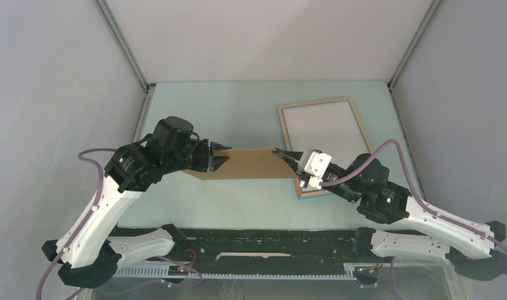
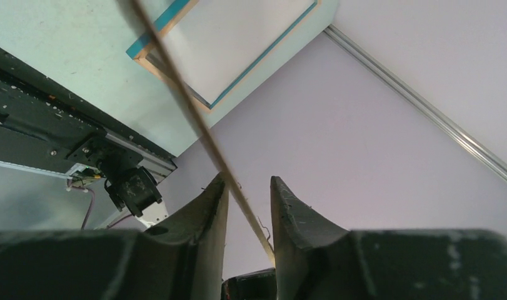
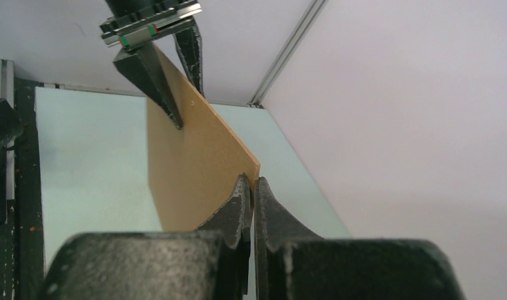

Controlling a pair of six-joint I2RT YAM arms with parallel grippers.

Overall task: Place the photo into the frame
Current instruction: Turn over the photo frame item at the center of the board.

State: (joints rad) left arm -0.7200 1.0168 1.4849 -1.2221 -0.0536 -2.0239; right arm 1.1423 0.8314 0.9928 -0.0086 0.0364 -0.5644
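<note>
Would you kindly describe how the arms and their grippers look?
The left arm and right arm have white shells, black joints and a purple cable each. The left gripper is black; the right gripper has black fingers on a white body.

Left pincer (image 1: 225, 154) ajar, right pincer (image 1: 279, 152) tight.

The frame (image 1: 316, 102) has its near right corner hidden under the right arm (image 1: 281, 152), and the left wrist view cuts it off at the top. The left gripper (image 1: 224, 155) covers the board's (image 1: 254, 164) left end; one of its broad faces shows between the grippers
</note>
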